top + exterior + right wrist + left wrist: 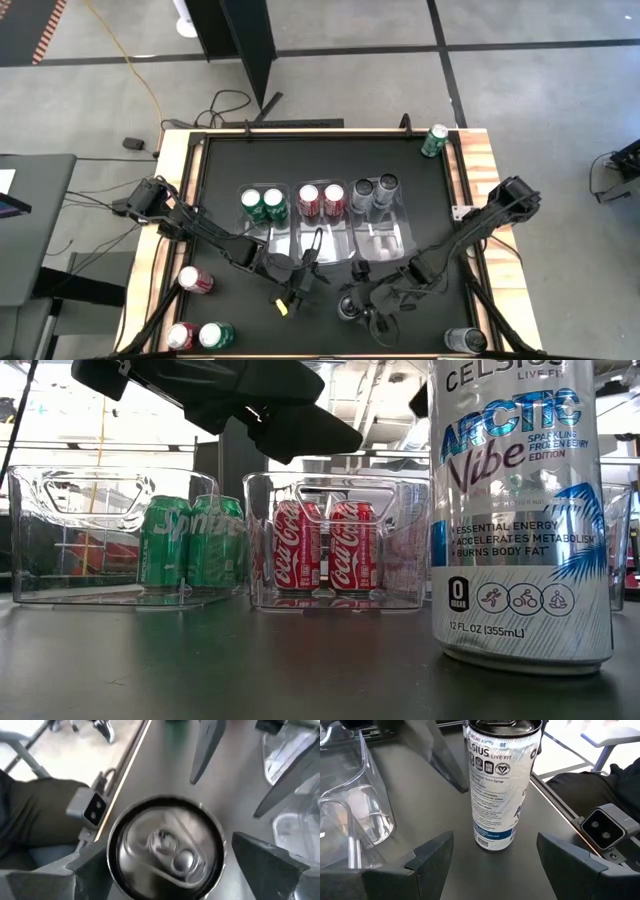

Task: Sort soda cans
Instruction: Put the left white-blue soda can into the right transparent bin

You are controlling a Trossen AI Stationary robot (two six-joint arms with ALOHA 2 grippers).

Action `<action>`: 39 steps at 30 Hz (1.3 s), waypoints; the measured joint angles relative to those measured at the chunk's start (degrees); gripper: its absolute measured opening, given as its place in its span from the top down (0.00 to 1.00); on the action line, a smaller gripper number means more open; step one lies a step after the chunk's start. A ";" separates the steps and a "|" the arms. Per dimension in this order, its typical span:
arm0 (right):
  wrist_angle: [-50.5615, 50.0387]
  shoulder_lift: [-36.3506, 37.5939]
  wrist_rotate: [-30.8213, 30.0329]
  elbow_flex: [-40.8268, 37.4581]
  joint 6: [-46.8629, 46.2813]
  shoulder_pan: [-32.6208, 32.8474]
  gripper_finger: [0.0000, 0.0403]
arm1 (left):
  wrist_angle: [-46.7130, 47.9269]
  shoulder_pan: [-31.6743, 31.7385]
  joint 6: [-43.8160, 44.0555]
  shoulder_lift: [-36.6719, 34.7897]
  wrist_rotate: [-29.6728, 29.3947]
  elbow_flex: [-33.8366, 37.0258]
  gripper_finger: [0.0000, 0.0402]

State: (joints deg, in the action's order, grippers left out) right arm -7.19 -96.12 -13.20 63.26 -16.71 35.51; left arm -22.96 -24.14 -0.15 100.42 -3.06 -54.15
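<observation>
Three clear trays [318, 238] sit side by side mid-frame on the black table [222, 165]. Yellow cable [128, 62] crosses the floor, upper left.

Bright backlight, blurred right wrist view

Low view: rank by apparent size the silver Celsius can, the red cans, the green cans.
1. Silver Celsius can: by far the largest, but it stands nearest the camera, so this is not its true size.
2. Red cans and green cans: look alike, side by side in clear trays; no ranking between them.
</observation>
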 joint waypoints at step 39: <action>-29.13 8.49 -14.92 14.51 4.82 2.07 0.41 | 1.33 0.02 0.64 -0.02 -0.41 0.00 0.30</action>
State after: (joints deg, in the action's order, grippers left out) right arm -36.33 -87.64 -28.13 77.78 -11.89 37.58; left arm -21.63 -24.12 0.50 100.40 -3.46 -54.15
